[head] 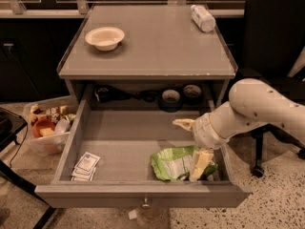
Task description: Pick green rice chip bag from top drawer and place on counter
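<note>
In the single camera view we are finding the top drawer (138, 195) pulled open across the lower half of the frame. The green rice chip bag (172, 163) is lying crumpled at its lower right, close against the drawer front. The gripper (192, 144) is hanging just over the bag's right end with its jaws spread apart and holding nothing. One finger is overlapping the bag; the other is pointing left, higher in the frame.

We are judging the step in hand to be the grasp. To do it well, the gripper should be settling lower until both fingers bracket a raised fold of foil, clear of the drawer's front and right wall, before closing.

The arm (257, 104) is entering from the right edge, forearm sloping up-left, wrist bending into the drawer. The counter (157, 51) is filling the upper frame, carrying a bowl (105, 36) and a bottle (202, 17).
</note>
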`<state>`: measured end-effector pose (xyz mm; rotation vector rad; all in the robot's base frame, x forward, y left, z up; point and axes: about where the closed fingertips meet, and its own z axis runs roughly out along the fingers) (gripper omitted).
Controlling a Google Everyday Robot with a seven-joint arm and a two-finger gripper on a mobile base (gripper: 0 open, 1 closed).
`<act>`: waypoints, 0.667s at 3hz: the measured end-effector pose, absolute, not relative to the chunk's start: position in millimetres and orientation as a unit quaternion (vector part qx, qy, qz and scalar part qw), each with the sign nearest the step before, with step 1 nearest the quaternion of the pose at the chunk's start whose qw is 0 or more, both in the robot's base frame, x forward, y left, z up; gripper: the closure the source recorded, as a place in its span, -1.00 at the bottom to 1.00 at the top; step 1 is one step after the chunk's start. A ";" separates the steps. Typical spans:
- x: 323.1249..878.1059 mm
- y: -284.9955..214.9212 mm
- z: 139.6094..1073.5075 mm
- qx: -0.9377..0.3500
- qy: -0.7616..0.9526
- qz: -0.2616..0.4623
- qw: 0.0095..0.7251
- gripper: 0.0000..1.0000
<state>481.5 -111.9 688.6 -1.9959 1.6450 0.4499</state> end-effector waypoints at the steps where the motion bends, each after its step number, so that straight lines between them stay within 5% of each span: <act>1: 482.8 -103.9 661.0 -0.735 0.605 0.171 0.253 -1.00; 2: 484.2 -104.0 663.1 -0.735 0.606 0.170 0.253 -1.00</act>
